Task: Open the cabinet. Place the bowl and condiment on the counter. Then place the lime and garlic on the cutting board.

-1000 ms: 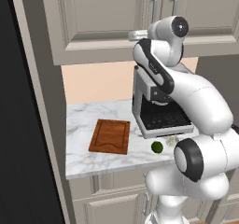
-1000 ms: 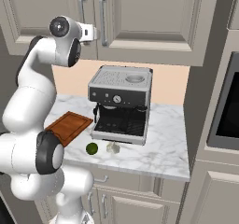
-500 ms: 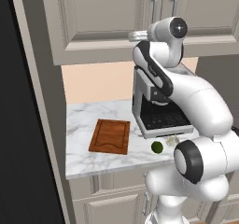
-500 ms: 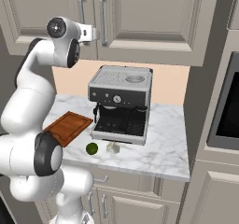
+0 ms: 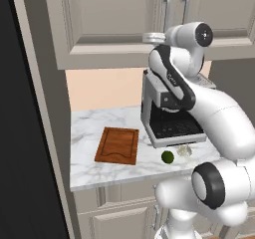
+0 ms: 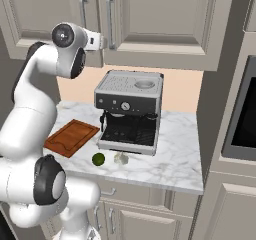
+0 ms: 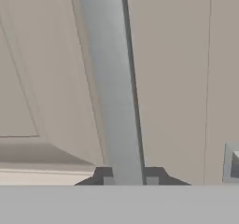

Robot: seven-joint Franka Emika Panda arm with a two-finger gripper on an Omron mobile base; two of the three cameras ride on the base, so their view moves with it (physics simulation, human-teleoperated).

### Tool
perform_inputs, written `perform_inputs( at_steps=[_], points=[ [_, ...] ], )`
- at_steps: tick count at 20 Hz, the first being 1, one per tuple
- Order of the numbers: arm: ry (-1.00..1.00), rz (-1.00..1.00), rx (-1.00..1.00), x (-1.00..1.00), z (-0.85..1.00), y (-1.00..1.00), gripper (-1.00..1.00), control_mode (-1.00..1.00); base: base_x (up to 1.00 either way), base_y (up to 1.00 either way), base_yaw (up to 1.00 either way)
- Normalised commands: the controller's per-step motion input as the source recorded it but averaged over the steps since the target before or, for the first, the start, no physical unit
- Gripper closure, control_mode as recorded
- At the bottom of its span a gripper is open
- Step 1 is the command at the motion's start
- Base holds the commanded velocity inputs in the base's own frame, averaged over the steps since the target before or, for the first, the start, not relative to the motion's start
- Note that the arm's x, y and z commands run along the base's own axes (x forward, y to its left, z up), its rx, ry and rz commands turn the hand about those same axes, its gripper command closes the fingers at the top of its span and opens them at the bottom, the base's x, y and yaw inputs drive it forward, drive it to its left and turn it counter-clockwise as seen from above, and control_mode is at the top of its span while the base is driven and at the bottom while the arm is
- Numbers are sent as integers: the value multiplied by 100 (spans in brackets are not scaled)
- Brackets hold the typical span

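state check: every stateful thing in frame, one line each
cabinet: left door slightly ajar, right door closed
left door's bar handle: clamped between the fingertips
gripper: shut on the handle
cutting board: flat on the counter, nothing on it
lime: on the counter, off the board
garlic: on the counter beside the lime, in front of the coffee machine

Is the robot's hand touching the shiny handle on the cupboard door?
Touching. In the hand view, the gripper has one dark finger tip on each side of the silver bar handle, pressed right against it with no gap, on the slightly open cabinet door.
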Motion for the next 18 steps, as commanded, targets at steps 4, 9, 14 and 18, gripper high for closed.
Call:
perform_inputs(
  at_steps=[4,9,14,18],
  points=[
    [-2,-2,13,-100,38,3,100,-100,0,0,0],
    [-1,-2,5,-100,26,14,100,-100,0,0,0],
    [0,-1,1,-99,24,25,100,-100,0,0,0],
    [0,0,0,-91,21,26,100,-100,0,0,0]
  ],
)
